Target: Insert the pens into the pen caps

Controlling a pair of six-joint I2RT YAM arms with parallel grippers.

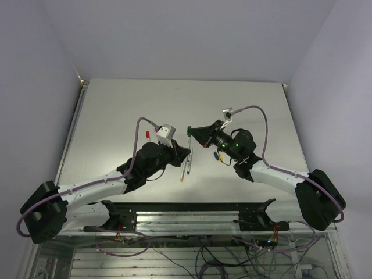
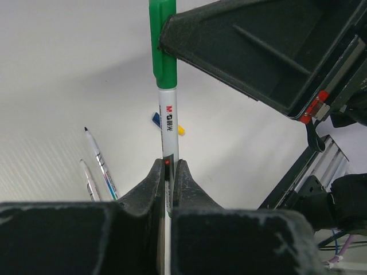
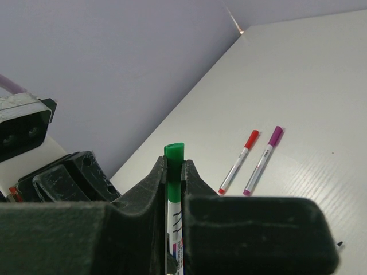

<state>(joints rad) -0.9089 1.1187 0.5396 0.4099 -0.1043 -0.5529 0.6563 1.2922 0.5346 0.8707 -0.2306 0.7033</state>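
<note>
Above the worktop (image 1: 116, 116), the green pen (image 2: 168, 123) is held at both ends: left gripper (image 2: 168, 166) clamped on its barrel, right gripper (image 3: 174, 166) clamped on its green cap (image 3: 174, 152). Two bare pens (image 2: 98, 160) lie near it.

Wht tbl (image 1: 116, 104), grey walls (image 1: 174, 35), cables (image 1: 215, 256) below edge

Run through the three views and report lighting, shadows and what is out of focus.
Top external: even, soft light, no hard shadows on the table; the arms' black parts lose detail. Left wrist: the green pen is sharp, its print readable; the left hand up close is softer. Right wrist: the right hand fills the bottom, slightly soft; the red pen and magenta pen beyond are clear.
</note>
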